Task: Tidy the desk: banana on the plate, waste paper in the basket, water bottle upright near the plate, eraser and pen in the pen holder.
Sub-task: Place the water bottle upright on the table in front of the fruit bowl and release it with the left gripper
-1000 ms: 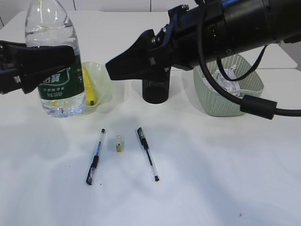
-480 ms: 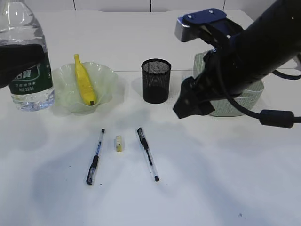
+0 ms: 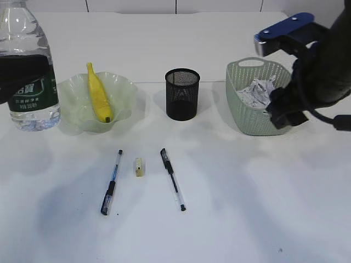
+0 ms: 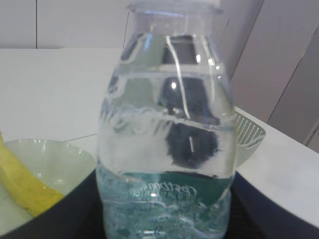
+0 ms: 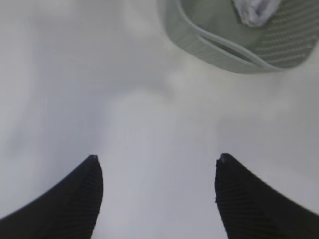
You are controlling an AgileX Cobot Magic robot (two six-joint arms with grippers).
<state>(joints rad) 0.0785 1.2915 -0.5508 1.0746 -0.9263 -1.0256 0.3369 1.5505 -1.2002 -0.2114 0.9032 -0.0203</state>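
Note:
The clear water bottle (image 3: 30,66) with a green label is held upright in the air just left of the plate, and my left gripper (image 3: 16,76) is shut around its body. In the left wrist view the bottle (image 4: 167,124) fills the frame between the dark jaws (image 4: 164,214). The banana (image 3: 97,98) lies on the pale green plate (image 3: 125,90). Crumpled waste paper (image 3: 260,90) sits in the green basket (image 3: 247,118). Two pens (image 3: 111,183) (image 3: 172,179) and the yellow eraser (image 3: 139,167) lie on the table in front of the black mesh pen holder (image 3: 182,94). My right gripper (image 5: 157,162) is open and empty over bare table beside the basket (image 5: 219,47).
The white table reaches its far edge behind the plate and basket. My right arm (image 3: 318,71) hangs over the right side, partly covering the basket's right wall. A black cable (image 3: 334,121) loops beside it.
My right arm has swung from over the table's middle to the far right, beside the basket. My left gripper has carried the bottle leftward to just left of the plate.

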